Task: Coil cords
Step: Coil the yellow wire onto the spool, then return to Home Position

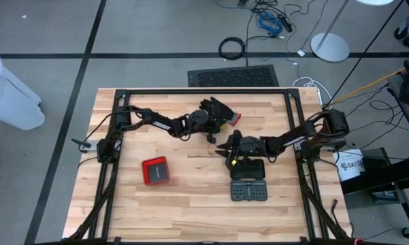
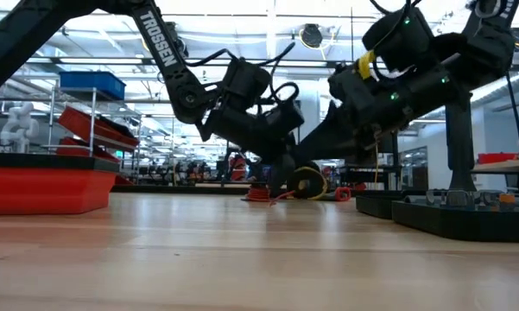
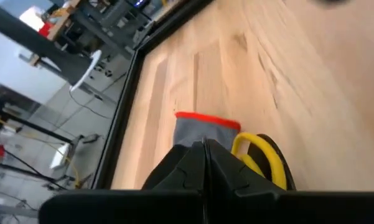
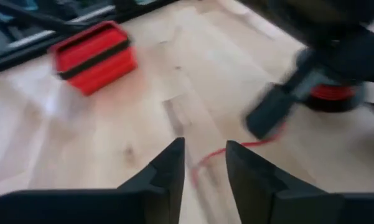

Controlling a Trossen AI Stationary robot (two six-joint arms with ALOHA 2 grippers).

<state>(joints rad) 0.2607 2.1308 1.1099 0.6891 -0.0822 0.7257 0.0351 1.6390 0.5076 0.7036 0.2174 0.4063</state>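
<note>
Dark left arm reaches in from the table's left edge, elbow bent, wrist angled down toward the table's far middle. Left gripper (image 1: 211,128) fingers pressed together, nothing visible between them; wrist view shows them closed just in front of the black glove (image 1: 216,110) with its grey-and-red cuff (image 3: 206,129) and a yellow loop (image 3: 261,155). Right arm comes in from the right edge, forearm low and stretched toward the centre. Right gripper (image 1: 226,146) fingers (image 4: 168,163) parted, holding nothing, tips hovering over bare wood. A thin reddish cord (image 4: 219,153) lies loose on the boards just ahead of those fingers, between the two grippers; low view shows a small round dark coil (image 2: 308,182) with a red tail on the table beneath both wrists. Light wooden tabletop (image 1: 190,197) in a black frame. Red case (image 1: 156,170) left of centre, black tray (image 1: 249,190) near the front right. Grey floor with black lines; thick black cable ring (image 1: 232,47) behind the table, white round base (image 1: 329,46) farther right.
</note>
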